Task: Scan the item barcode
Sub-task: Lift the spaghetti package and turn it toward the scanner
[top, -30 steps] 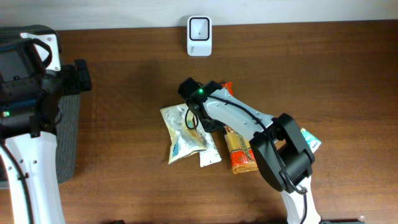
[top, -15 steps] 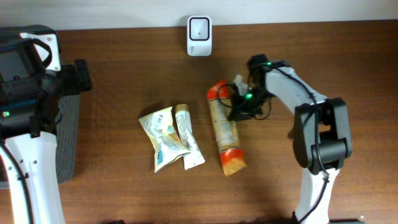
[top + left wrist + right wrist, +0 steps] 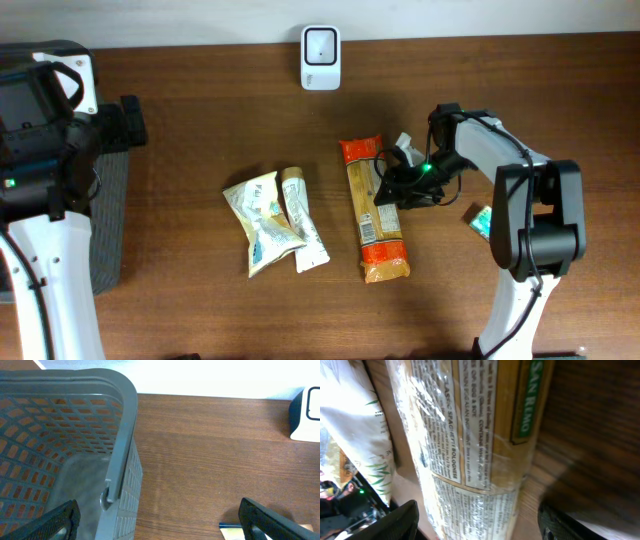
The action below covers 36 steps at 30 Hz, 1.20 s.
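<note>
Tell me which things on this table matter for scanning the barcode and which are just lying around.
For the job: spaghetti pack, white scanner, right hand.
Lying about: crumpled pale pouch, slim white packet, grey basket, small teal packet.

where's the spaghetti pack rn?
Overhead view: the spaghetti pack lies flat right of centre, between the two pouches on its left and the right pincer at its right edge, below the white scanner.
</note>
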Tool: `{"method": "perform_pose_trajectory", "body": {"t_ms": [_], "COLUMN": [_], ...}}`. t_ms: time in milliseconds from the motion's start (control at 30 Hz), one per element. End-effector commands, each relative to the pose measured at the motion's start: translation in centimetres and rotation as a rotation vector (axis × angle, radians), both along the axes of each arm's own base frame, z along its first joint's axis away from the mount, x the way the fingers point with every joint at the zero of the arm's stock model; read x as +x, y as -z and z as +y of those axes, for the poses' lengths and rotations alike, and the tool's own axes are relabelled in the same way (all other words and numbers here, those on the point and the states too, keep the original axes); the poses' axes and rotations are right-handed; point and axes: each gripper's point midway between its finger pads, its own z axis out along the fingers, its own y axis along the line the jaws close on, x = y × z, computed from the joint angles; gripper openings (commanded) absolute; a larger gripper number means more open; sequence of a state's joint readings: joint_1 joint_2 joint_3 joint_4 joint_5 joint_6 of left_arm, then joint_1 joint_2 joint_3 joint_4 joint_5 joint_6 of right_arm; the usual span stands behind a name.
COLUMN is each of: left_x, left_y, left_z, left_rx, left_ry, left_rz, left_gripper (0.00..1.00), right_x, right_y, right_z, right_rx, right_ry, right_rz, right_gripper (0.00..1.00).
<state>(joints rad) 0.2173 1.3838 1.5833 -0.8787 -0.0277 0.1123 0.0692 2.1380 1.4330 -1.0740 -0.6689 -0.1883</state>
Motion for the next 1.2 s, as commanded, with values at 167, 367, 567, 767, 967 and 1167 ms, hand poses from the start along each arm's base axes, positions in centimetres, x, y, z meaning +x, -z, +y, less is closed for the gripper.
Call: {"method": "perform_pose_trajectory", "body": {"t_ms": [167, 367, 567, 767, 967, 1167], "left_x": [-0.1, -0.1, -0.1, -0.1, -0.1, -0.1], "left_y": [-0.6, -0.5, -0.5, -0.6, -0.6, -0.5], "left_z": [0.2, 0.2, 0.2, 0.2, 0.2, 0.2], "left_rx": [0.014, 0.014, 0.014, 0.014, 0.014, 0.014], "left_ry": [0.000, 0.000, 0.000, 0.000, 0.000, 0.000], "left_rz": [-0.011, -0.011, -0.011, -0.011, -0.011, -0.011], "left_gripper": [0.99, 0.99, 0.99, 0.99, 0.99, 0.99], "right_x": [-0.7, 0.8, -1.0, -2.2, -1.8, -0.8], "right_y": [1.8, 3.5, 3.4, 5.2, 0.3, -9.5], "right_z": [1.5, 1.4, 2.7, 2.5, 8.1, 6.9], "right_rx": [0.010, -0.028, -0.030, -0.233, 0.212, 0.482], "right_ry": [-0.046, 0.070, 0.031, 0.034, -0.029, -0.042], "right_rz": [-0.021, -0.038, 0.023, 0.062, 0.025, -0.168], "right_gripper": [0.74, 0.55, 0.60, 0.13, 0.04, 0.04]}}
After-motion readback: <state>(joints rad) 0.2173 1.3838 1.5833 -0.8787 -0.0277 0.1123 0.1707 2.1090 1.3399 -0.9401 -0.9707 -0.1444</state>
